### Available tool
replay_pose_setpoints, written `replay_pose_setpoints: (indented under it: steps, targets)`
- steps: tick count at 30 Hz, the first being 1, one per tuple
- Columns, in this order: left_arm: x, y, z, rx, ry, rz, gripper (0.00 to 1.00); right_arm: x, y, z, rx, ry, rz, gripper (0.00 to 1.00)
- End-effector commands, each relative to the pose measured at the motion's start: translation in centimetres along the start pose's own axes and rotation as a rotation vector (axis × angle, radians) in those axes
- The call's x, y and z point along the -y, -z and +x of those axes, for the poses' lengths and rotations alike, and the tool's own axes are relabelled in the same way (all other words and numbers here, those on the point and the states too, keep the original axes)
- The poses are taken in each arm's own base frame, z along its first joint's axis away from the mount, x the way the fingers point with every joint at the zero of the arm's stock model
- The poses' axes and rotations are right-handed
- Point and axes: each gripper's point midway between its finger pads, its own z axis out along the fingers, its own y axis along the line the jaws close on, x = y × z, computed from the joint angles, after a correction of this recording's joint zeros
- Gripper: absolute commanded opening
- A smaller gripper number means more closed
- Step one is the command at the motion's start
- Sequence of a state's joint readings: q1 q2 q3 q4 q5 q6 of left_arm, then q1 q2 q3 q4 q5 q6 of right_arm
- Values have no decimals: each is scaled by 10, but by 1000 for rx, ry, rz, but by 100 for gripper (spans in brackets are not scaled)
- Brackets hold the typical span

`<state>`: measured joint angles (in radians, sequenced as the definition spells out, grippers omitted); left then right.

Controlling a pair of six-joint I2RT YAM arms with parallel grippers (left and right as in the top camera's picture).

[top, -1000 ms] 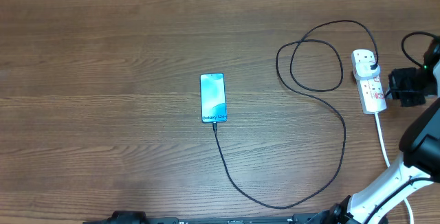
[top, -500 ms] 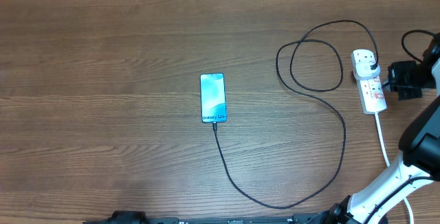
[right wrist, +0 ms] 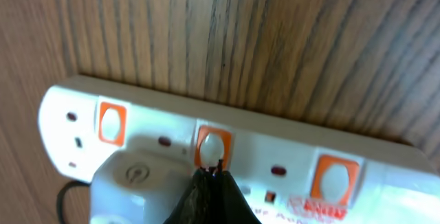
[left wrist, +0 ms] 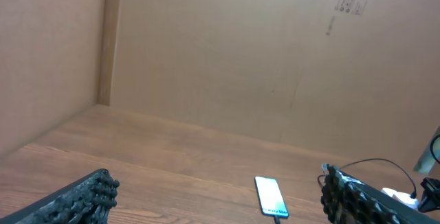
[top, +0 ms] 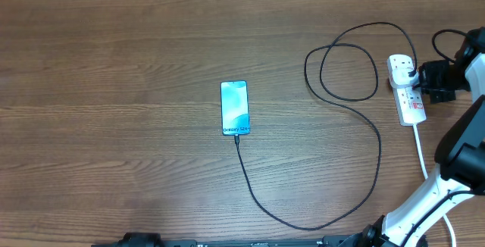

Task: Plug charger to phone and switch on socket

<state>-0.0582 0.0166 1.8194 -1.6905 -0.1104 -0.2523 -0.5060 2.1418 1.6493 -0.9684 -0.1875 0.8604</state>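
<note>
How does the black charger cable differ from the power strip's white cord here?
The charger is thin and black, while the white cord is thicker. The charger curls into loops and then sweeps round to the phone, whereas the white cord runs off nearly straight, without loops. Both start at the socket.

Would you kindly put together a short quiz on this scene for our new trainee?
1. True or false: the charger cable reaches the phone.
2. In the right wrist view, the right gripper tip is at which orange switch on the socket? A leftmost, B middle, C rightmost.
3. Fill in: the left gripper is ____ (open or shut).
Key: 1 true; 2 B; 3 open.
</note>
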Motion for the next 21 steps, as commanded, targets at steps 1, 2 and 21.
replay_pose_setpoints:
  steps: [1,2,21]
  targets:
    - [-2,3,1,17,-11,-14,100,-7,-5,-5,3,-4,-15,4]
    - [-2,3,0,17,-11,-14,100,-8,-4,-5,4,-3,-16,4]
    - [-2,3,0,17,-11,-14,100,-18,-9,3,-30,16,-52,4]
